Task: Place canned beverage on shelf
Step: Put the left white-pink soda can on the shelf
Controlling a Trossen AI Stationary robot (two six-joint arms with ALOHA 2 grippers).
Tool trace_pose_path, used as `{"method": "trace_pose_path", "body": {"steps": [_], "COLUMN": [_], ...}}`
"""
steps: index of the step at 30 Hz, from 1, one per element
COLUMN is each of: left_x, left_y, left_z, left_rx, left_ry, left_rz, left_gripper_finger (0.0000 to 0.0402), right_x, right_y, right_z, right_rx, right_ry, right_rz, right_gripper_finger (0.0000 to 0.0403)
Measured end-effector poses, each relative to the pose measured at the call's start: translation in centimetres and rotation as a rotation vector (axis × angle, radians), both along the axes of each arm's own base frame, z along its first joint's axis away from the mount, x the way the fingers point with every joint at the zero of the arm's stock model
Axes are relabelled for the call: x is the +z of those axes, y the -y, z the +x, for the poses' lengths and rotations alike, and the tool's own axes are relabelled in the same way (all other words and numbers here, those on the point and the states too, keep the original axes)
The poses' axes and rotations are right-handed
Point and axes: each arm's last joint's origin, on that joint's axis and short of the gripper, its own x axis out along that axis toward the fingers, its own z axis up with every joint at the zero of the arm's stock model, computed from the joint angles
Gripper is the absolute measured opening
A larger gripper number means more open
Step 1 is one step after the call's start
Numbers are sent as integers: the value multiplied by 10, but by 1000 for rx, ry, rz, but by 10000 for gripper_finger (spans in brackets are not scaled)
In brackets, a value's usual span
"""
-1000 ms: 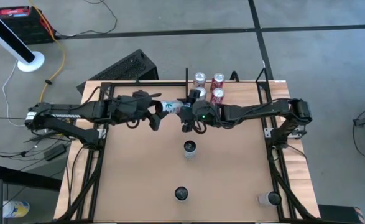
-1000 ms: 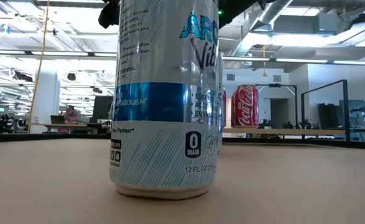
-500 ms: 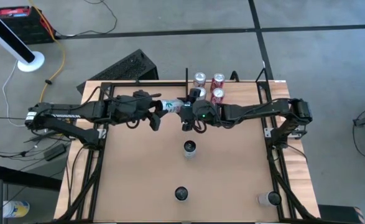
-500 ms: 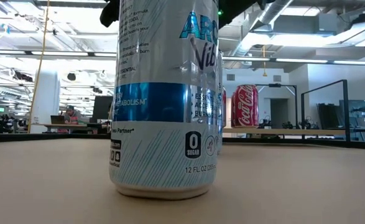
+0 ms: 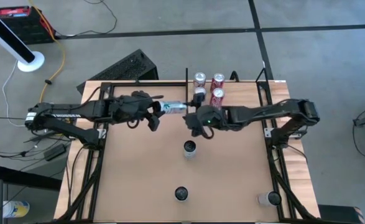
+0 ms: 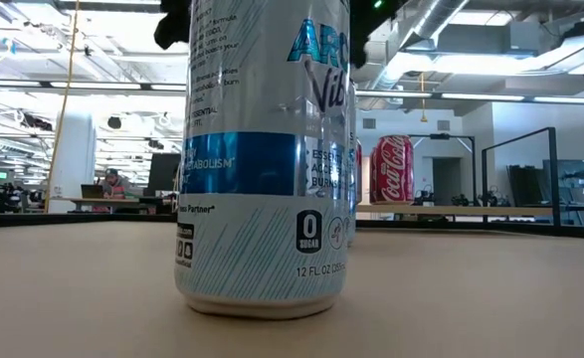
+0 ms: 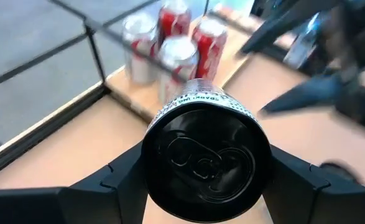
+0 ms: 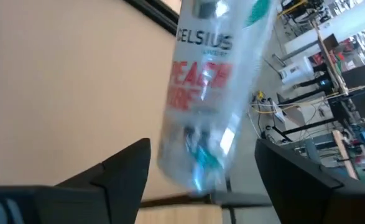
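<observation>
A white canned beverage (image 5: 173, 107) with red lettering hangs level above the table's far middle, with my left gripper (image 5: 159, 112) shut on it. My right gripper (image 5: 193, 119) stands open just off the can's other end, touching nothing. In the right wrist view the can (image 8: 207, 93) shows beyond its spread fingers. The shelf (image 5: 229, 87), a light-wood plank at the table's far edge, carries two silver and two red cans (image 5: 209, 88) standing upright. My left gripper pinches the can between its two fingers (image 7: 123, 180), one on each side of the wall just below the black lid (image 7: 201, 155). The lid faces the wrist, so the can lies along the fingers, pointing toward the table's right. It is lifted clear, about level.
Three more cans stand on the tabletop: one at the middle (image 5: 189, 148), one near the front (image 5: 181, 194), which fills the low view (image 6: 262, 159), and one at the front right (image 5: 268, 199). Black frame rails (image 5: 97, 155) run along both sides.
My right gripper has come away from the can's end and drawn back a little toward the table's right and near edge, rolling as it went. The can has stayed level in my left gripper, which has kept its place.
</observation>
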Motion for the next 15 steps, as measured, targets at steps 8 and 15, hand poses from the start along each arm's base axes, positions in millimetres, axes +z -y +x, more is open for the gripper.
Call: {"method": "trace_pose_path", "body": {"steps": [8,15], "left_x": [-24,-40], "left_y": [-17,-22], "left_z": [-16,-38], "left_rx": [-77,-144], "left_ry": [-248,-510], "left_rz": [-210,-355], "left_gripper_finger": [229,229], "right_x": [23,32], "right_y": [3,7], "right_z": [-44,-57], "right_rx": [-74,11], "right_ry": [-57,-13], "right_rz": [92,295], "right_gripper_finger": [329,332]}}
